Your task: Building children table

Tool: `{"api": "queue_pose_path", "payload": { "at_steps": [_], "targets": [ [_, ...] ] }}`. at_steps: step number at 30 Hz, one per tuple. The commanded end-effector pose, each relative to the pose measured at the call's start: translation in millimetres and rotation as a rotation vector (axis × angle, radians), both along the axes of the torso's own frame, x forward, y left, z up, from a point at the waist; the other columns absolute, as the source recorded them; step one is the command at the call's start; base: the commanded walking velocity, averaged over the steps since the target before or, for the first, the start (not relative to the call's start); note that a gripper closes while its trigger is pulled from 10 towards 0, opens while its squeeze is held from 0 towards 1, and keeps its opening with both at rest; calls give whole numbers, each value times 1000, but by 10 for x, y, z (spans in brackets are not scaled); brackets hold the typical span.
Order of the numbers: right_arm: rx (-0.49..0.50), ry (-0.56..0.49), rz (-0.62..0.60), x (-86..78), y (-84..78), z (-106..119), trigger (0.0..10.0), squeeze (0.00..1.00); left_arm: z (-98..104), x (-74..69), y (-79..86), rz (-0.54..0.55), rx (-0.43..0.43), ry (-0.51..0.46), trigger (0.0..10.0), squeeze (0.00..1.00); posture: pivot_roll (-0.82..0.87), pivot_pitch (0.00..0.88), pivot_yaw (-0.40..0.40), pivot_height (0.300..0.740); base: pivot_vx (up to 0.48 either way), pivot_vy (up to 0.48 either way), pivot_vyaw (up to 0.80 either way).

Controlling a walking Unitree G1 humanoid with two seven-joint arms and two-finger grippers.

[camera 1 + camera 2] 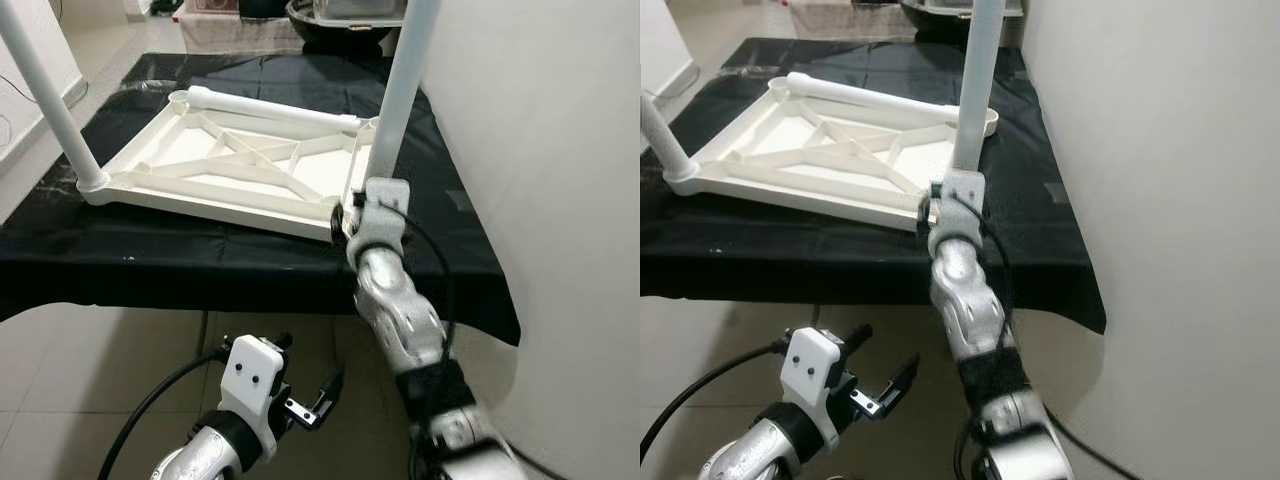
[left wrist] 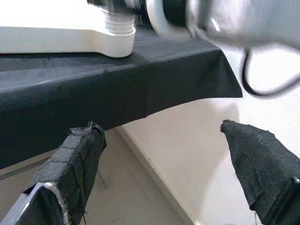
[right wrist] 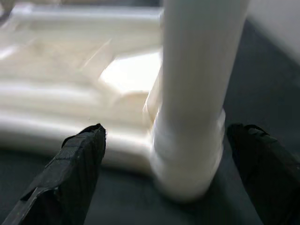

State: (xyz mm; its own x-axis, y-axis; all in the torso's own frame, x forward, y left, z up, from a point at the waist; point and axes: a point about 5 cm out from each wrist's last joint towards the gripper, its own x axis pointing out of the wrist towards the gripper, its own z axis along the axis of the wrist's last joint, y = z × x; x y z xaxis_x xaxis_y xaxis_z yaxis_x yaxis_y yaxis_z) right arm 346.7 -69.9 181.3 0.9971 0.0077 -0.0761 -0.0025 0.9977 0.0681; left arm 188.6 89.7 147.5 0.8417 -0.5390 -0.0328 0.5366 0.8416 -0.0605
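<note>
Nearest the camera, the left claw (image 1: 318,398) is held out in front of the desk (image 1: 180,265), a little higher than the desk top. Its 2 cloth-wrapped fingers (image 2: 70,164) are spread well apart, released and grasping nothing, pointing toward the hanging edge of the black cloth (image 1: 1040,270) that is covering the desk.

A little farther on, the right arm (image 1: 400,310) is reaching up and forward to the desk's front edge, its wrist sitting right against the near right corner of the upturned white children's table top (image 1: 230,165). The right claw (image 3: 173,154) is open, its 2 black fingers (image 3: 75,164) standing on either side of an upright white leg (image 1: 400,90) without pressing on it; the leg is sitting between them, planted in the corner socket of the table top.

The table top is lying upside down on the black cloth, its ribbed underside facing up. A second white leg (image 1: 45,90) is standing upright at its near left corner. Farther back, a third leg (image 1: 270,108) is lying flat along the far edge of the table top, touching it.

To the right, a pale wall (image 1: 540,150) is running just beside the desk.
</note>
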Motion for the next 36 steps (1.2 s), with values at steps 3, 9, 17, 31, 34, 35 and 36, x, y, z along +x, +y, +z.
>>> {"api": "queue_pose_path", "payload": {
  "at_steps": [3, 9, 17, 31, 34, 35, 36],
  "targets": [
    [-28, -46, 118, -148, -93, -34, 10000, 0, -60, 26, 55, 60, 19, 16, 10000, 0, 96, 121, -27, 740, 0, 0, 0],
    [-40, -57, 233, -475, -385, -254, 10000, 0, -75, 85, 202, 229, 50, 3, 10000, 0, 95, 98, -33, 740, 0, 0, 0],
    [-14, -7, 230, -824, -564, -439, 10000, 0, -129, 51, 315, 356, 69, 31, 10000, 0, 94, 54, -35, 740, 0, 0, 0],
    [-19, 24, 206, -901, -591, -605, 10000, 0, -235, 155, 316, 387, 93, 49, 10000, 0, 92, 0, -35, 740, 0, 0, 0],
    [-20, 28, 194, -899, -620, -622, 10000, 0, -238, 155, 320, 395, 95, 47, 10000, 0, 93, 0, -36, 740, 0, 0, 0],
    [-20, 33, 181, -905, -651, -635, 10000, 0, -244, 154, 327, 403, 93, 50, 10000, 0, 92, 0, -35, 740, 0, 0, 0],
    [-20, 33, 181, -905, -651, -635, 10000, 0, -244, 154, 327, 403, 93, 50, 10000, 0, 92, 0, -35, 740, 0, 0, 0]
  ]
}}
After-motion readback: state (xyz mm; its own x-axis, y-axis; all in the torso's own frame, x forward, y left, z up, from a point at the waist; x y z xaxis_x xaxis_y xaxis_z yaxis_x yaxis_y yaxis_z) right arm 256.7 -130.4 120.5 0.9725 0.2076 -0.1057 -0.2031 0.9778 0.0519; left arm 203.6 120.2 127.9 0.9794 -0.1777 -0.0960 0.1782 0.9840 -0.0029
